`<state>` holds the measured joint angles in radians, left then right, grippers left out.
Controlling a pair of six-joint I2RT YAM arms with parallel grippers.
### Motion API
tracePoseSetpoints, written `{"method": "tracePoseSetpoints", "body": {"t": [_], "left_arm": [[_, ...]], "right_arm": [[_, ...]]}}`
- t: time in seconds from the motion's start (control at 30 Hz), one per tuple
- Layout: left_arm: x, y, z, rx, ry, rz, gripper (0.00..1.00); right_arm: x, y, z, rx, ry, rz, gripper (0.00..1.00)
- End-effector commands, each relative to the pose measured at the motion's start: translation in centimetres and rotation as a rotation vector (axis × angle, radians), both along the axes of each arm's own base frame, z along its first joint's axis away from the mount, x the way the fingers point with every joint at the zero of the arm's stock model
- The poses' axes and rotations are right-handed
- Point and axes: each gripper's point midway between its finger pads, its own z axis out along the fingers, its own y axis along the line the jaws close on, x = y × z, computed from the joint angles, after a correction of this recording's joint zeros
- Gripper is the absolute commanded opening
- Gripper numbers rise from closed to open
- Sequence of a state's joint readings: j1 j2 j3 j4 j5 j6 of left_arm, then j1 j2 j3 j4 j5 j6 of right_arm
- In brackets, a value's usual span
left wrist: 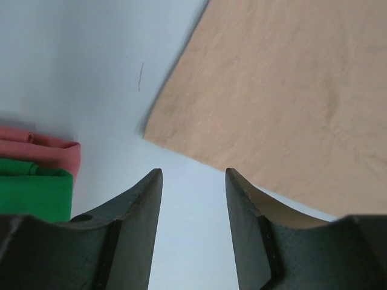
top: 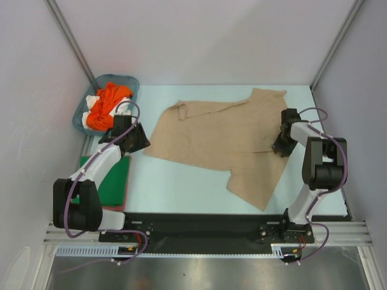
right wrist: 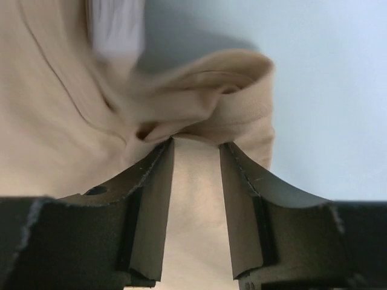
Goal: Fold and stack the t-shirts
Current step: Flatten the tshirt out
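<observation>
A tan-beige t-shirt (top: 217, 139) lies spread, partly rumpled, across the middle of the table. My left gripper (top: 143, 139) is open and empty just off the shirt's left corner. In the left wrist view the gripper (left wrist: 193, 172) hangs over bare table, with the shirt's corner (left wrist: 272, 103) ahead and to the right. My right gripper (top: 281, 145) is at the shirt's right edge. In the right wrist view the gripper (right wrist: 196, 142) has its jaws apart over tan cloth, and a bunched fold (right wrist: 211, 115) lies against the fingertips. A folded dark green shirt (top: 115, 178) lies on a reddish one (left wrist: 54, 151).
A teal basket (top: 130, 81) at the back left holds an orange shirt (top: 107, 104) and a white one (top: 92, 101). The folded stack sits at the near left beside my left arm. Grey walls enclose the table on the left, back and right.
</observation>
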<state>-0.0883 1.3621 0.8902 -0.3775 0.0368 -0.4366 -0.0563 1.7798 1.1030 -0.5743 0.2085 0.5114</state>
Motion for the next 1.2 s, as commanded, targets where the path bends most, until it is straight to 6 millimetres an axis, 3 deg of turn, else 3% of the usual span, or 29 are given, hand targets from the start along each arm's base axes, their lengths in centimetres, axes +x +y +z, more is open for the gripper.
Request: {"method": "tracePoseSetpoints", "body": {"t": [0.0,0.1,0.13,0.17,0.2,0.27,0.3,0.33,0.4,0.43,0.47,0.7,0.9,1.17], "left_arm": [[0.8,-0.2,0.6,-0.015,-0.030,0.004,0.52],[1.0,-0.1,-0.2,-0.018,-0.019,0.022,0.54],[0.8,0.0,-1.0,-0.014,0.003,0.036,0.55],[0.7,0.2,-1.2,-0.007,0.007,0.045,0.55],[0.5,0.2,-1.6,0.000,0.018,0.049,0.56],[0.3,1.1,-2.7,0.043,0.037,0.097,0.56],[0.3,1.1,-3.0,0.048,0.042,0.104,0.55],[0.3,1.3,-3.3,0.053,0.051,0.126,0.54],[0.4,1.3,-4.3,0.055,0.079,0.132,0.54],[0.8,1.1,-4.3,0.053,0.074,0.126,0.53],[0.8,1.0,-5.0,0.064,0.096,0.123,0.53],[0.6,0.8,-7.7,0.092,0.169,0.143,0.52],[0.9,1.4,-8.2,0.131,0.168,0.161,0.48],[-0.2,0.9,-9.3,0.107,0.208,0.145,0.46]], "right_arm": [[6.5,-2.0,1.1,-0.073,-0.074,0.049,0.43],[6.4,-2.6,1.4,-0.102,0.043,0.099,0.49],[7.0,-3.0,3.0,-0.122,0.031,0.098,0.54],[5.5,-3.0,3.5,-0.116,0.079,0.081,0.62],[5.1,-3.2,5.8,-0.113,0.043,0.055,0.65],[2.4,-1.6,6.1,-0.005,0.040,0.026,0.73],[1.4,-0.8,8.5,0.034,-0.036,0.015,0.74],[-0.9,0.7,7.2,0.111,-0.005,0.020,0.75],[-2.5,2.4,7.7,0.196,-0.061,-0.010,0.76],[-3.2,3.8,9.1,0.260,-0.115,-0.004,0.76],[-5.2,4.4,7.7,0.283,-0.072,-0.017,0.75],[-11.2,4.7,5.7,0.264,0.063,-0.060,0.64],[-12.9,4.5,6.2,0.241,0.079,-0.084,0.56],[-14.1,3.8,5.4,0.201,0.138,-0.115,0.58]]}}
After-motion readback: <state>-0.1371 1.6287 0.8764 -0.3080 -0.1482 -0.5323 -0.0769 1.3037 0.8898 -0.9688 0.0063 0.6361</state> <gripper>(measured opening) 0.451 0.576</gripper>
